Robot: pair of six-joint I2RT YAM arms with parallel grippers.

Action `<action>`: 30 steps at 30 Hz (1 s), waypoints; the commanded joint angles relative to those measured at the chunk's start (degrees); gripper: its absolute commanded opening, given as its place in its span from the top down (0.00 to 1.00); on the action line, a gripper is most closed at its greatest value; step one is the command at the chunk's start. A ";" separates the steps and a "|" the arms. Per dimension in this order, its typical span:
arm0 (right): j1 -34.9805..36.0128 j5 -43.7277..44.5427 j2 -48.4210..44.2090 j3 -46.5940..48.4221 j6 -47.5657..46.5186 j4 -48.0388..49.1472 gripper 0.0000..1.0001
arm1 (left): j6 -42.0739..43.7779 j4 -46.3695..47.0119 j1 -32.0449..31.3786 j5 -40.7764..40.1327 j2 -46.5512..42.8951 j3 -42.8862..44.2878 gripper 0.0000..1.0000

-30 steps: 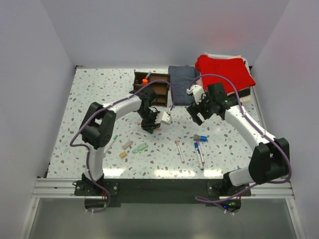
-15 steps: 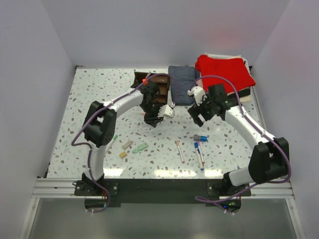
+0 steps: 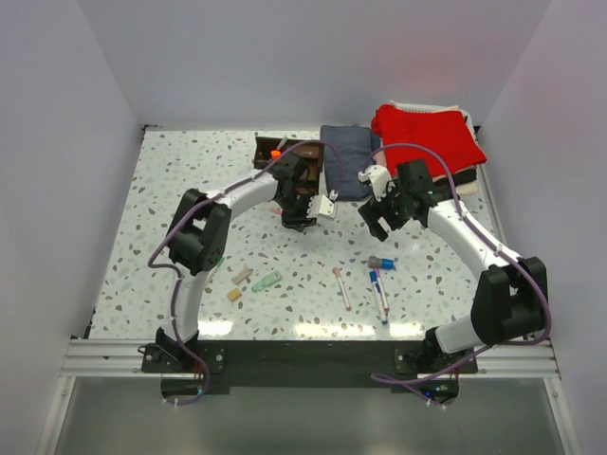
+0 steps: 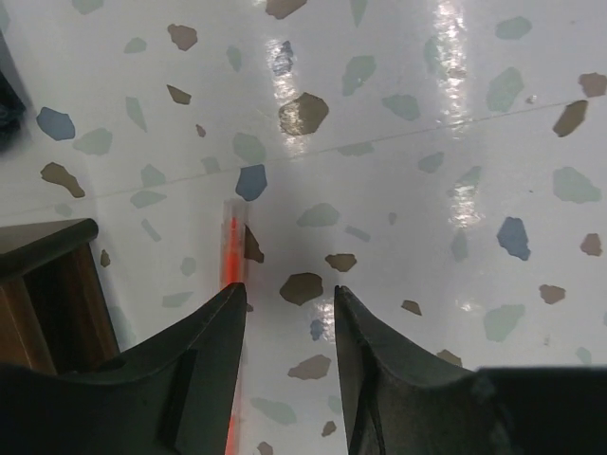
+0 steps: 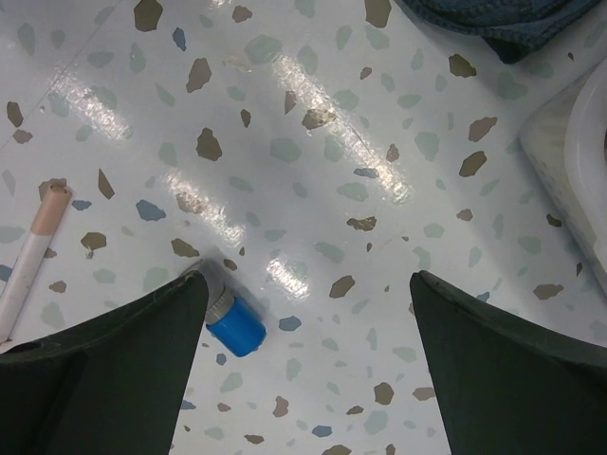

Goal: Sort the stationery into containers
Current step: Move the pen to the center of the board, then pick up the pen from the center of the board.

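Left wrist: slim red pen partly hidden behind left fingers.

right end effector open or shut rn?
Open. Right wrist view: the right end effector has its fingers wide apart, only bare table between them; the blue-capped item lies by one finger, ungripped.

Speckled white terrazzo table; dark brown organizer; red cloth; blue cap; possibly orange pen

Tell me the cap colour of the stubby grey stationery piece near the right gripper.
The round cap is bright blue, clearest in the right wrist view.
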 commanded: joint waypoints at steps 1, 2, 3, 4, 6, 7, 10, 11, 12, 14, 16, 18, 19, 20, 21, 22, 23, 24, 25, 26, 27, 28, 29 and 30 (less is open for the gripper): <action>-0.52 -0.71 0.23 0.52 -0.15 1.39 0.08 | -1.48 5.75 0.24 -1.25 1.96 3.72 0.53; -0.52 -0.88 0.41 0.52 0.02 1.48 0.08 | -1.74 5.92 0.24 -1.51 2.39 3.90 0.53; -0.61 -0.97 0.67 0.61 0.29 1.65 0.08 | -1.74 5.84 0.41 -1.77 3.18 4.25 0.53; -0.61 -0.97 0.67 0.69 0.38 1.74 0.08 | -1.83 5.58 0.50 -1.78 3.63 4.69 0.53; -0.70 -1.06 1.11 0.87 0.38 1.83 0.08 | -1.83 4.79 0.77 -1.78 4.68 5.13 0.53; -0.70 -1.06 1.20 0.96 0.29 1.92 0.08 | -1.83 4.52 0.85 -1.69 5.03 5.57 0.53; -1.05 -1.15 1.90 1.48 0.11 1.74 0.08 | -1.04 1.80 1.56 -0.02 5.91 7.49 0.54; -1.14 -1.24 1.90 1.49 0.03 1.57 0.08 | -0.78 0.66 1.82 0.42 5.83 8.11 0.54; -1.31 -1.32 2.08 1.57 0.03 1.65 0.08 | -0.95 0.39 2.08 1.20 5.48 8.73 0.54; -1.49 -1.41 2.43 1.66 -0.06 1.74 0.08 | -1.30 1.00 2.61 2.17 4.86 9.96 0.53; -1.40 -1.59 2.78 1.75 0.11 1.92 0.08 | -1.82 2.32 3.23 2.88 3.63 10.14 0.52; -1.58 -1.59 3.31 1.92 0.37 2.18 0.08 | -2.00 3.81 3.58 2.53 3.28 10.40 0.51; -1.58 -1.67 3.40 2.19 0.46 2.27 0.08 | -2.26 4.25 3.67 2.27 3.45 10.84 0.51; -1.49 -1.68 3.75 2.28 0.47 2.18 0.08 | -2.35 4.52 3.75 2.35 3.71 11.10 0.51; -1.49 -1.68 3.84 2.62 0.55 2.27 0.08 | -2.53 4.61 4.02 2.09 4.50 11.54 0.51; -1.58 -1.68 4.01 2.71 0.55 2.27 0.08 | -2.53 4.17 4.02 1.92 5.12 12.68 0.51; -1.58 -1.59 4.19 2.80 0.55 2.27 0.08 | -2.36 2.95 4.11 1.83 5.99 13.65 0.51; -1.49 -1.59 4.28 3.06 0.47 2.18 0.08 | -2.36 2.24 4.19 1.74 7.39 14.35 0.50; -1.49 -1.59 4.28 3.15 0.47 2.18 0.08 | -2.36 1.80 4.19 1.74 7.93 15.58 0.50; -1.58 -1.50 4.36 3.24 0.47 2.09 0.08 | -2.44 1.53 4.28 1.74 8.37 15.76 0.50; -1.58 -1.50 4.36 3.24 0.38 2.09 0.08 | -2.44 1.62 4.28 1.57 8.72 15.77 0.50; -1.58 -1.41 4.45 3.24 0.38 2.09 0.08 | -2.53 1.79 4.37 1.65 8.81 15.59 0.50; -1.58 -1.50 4.45 3.24 0.38 2.09 0.08 | -2.53 2.32 4.28 1.65 8.90 15.42 0.50; -1.67 -1.59 4.45 3.16 0.38 2.01 0.08 | -2.53 2.41 4.28 1.74 9.08 15.33 0.50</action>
